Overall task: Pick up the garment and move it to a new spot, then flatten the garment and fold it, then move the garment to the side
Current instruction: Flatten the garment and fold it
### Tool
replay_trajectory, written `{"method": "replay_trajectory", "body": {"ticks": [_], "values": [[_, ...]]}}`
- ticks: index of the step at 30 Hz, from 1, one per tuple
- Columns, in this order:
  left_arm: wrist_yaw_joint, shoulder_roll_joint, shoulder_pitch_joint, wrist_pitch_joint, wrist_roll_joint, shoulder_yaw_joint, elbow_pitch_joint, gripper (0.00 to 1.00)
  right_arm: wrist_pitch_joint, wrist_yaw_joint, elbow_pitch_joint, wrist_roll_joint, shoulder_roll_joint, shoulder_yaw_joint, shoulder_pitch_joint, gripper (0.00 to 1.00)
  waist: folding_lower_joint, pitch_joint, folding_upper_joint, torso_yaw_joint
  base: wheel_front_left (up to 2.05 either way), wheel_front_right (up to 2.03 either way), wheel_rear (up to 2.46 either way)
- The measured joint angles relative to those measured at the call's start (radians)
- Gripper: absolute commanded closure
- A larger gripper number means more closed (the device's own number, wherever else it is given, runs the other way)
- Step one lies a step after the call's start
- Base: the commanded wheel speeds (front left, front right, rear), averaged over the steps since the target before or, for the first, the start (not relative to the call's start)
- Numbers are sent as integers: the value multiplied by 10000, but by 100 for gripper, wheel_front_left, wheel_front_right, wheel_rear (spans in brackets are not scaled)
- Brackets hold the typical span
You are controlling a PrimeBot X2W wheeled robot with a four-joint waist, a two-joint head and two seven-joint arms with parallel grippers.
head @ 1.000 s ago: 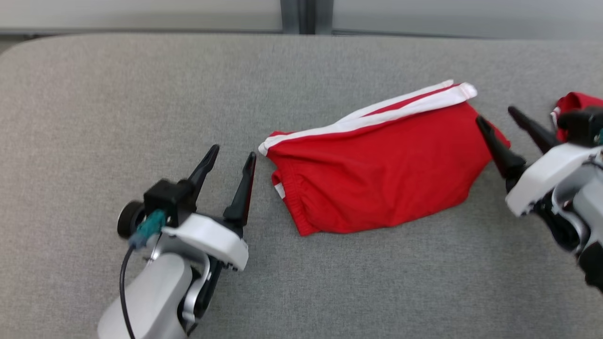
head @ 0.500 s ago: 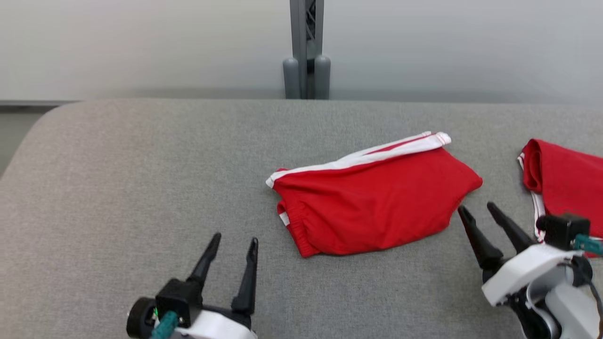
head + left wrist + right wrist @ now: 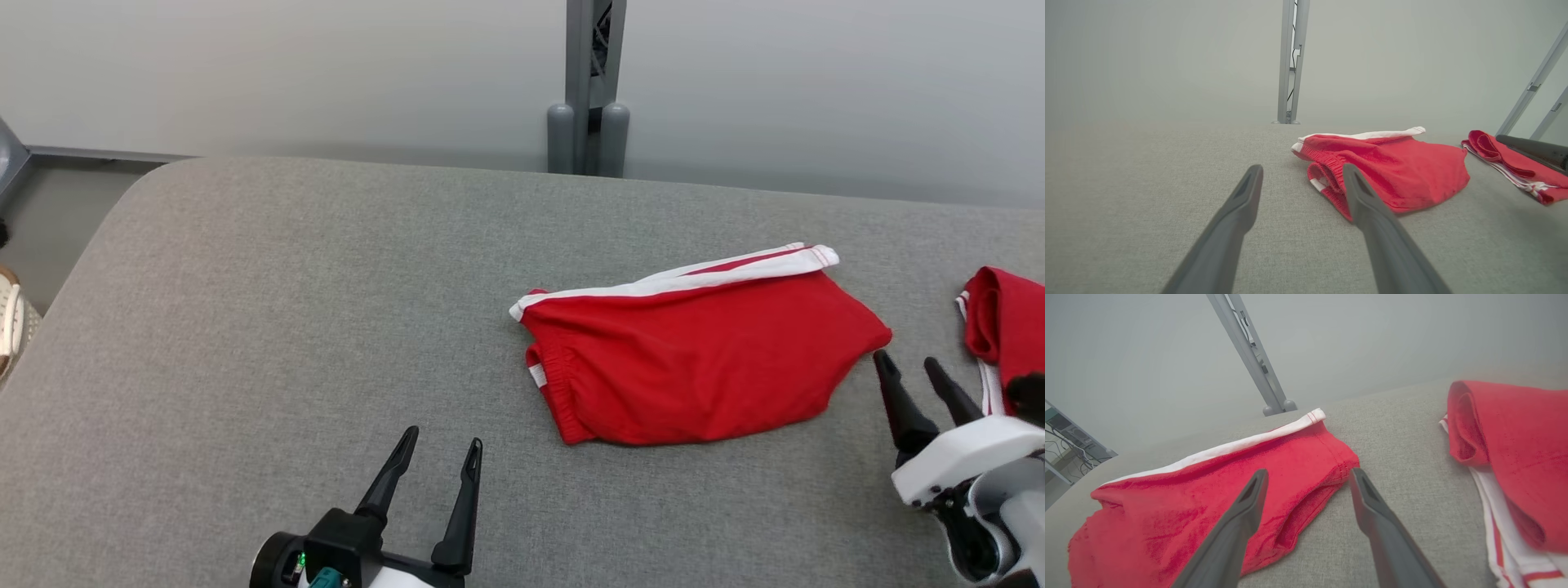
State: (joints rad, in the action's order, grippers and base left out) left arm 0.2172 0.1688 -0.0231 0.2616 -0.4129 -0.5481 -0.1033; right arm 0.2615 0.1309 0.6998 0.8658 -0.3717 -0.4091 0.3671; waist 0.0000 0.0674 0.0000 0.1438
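My left gripper (image 3: 444,437) and right gripper (image 3: 904,358) flank the folded garment (image 3: 702,359), both wide open and empty, probably staged for the side move.

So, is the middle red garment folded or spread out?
Folded. The red garment lies doubled over on the grey surface, its elastic waistband stacked in two layers at the left end.

Surface: broad table top (image 3: 286,327), covered in grey woven fabric, far left corner rounded.
Backdrop: plain pale grey wall (image 3: 286,73), softly and evenly lit.
Fixture: grey metal upright post (image 3: 589,82), set behind the far edge, flanked by two rounded feet.
Floor: dull grey strip (image 3: 57,220), seen past the left edge.
Also listed: slanted metal struts (image 3: 1533,85) at the right; loose cables (image 3: 1084,464) at the far left.
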Motion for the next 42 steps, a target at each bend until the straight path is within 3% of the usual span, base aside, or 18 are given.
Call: {"method": "replay_trajectory", "body": {"ticks": [12,22,23,26,27,42], "values": [[-414,-270,-500,0,359,-107,-192,0,-627,0,3166,546,-255,518,2252,0,0,1020,0,925,0,0,0],[-533,-422,-688,0,708,-58,-288,0,-1419,0,4059,913,-148,151,2945,0,0,1717,0,1405,0,0,0],[-531,-428,-701,0,738,-56,-303,0,-1484,-2,4063,926,-142,115,2976,11,0,1742,0,1398,0,0,0],[-520,-453,-791,0,775,-35,-353,0,-1494,-2,4050,949,-151,-33,3022,87,0,1804,0,1355,0,0,0],[-522,-464,-839,0,784,-33,-370,0,-1496,0,4034,993,-150,-96,3029,100,0,1818,0,1340,0,0,0],[-575,-493,-799,0,800,104,-514,0,-426,0,3035,1553,-65,-857,2140,100,0,1217,0,688,0,0,0]]}}
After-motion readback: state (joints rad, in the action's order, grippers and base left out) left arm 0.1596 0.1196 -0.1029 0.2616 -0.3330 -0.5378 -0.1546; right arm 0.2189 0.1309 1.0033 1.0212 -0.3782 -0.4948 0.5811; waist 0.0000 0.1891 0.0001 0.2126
